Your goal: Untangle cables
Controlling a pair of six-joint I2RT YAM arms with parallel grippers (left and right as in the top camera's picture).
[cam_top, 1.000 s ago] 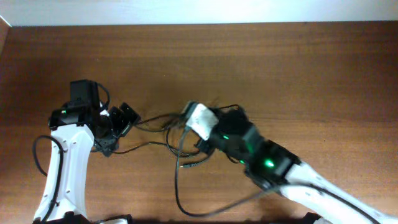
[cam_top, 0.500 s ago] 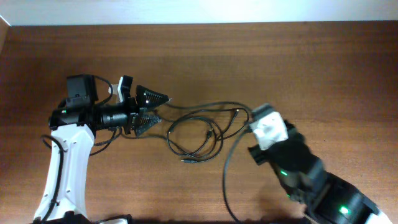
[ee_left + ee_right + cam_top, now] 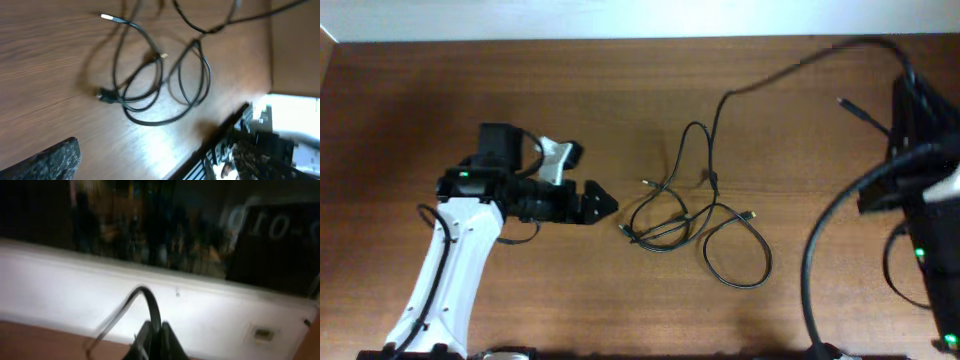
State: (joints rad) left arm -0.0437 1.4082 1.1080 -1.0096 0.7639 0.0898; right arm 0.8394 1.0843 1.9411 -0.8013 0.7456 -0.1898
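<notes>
Loose tangle of cables (image 3: 672, 228) lies mid-table (image 3: 440, 90), just right of the left gripper (image 3: 598, 200) and not touching it. The left gripper's fingers (image 3: 52, 159) are spread wide with nothing between them. One strand (image 3: 790, 66) runs from the pile toward the far right edge. The right gripper (image 3: 155, 339) looks clamped tight on that strand, though its wrist view is badly blurred.
</notes>
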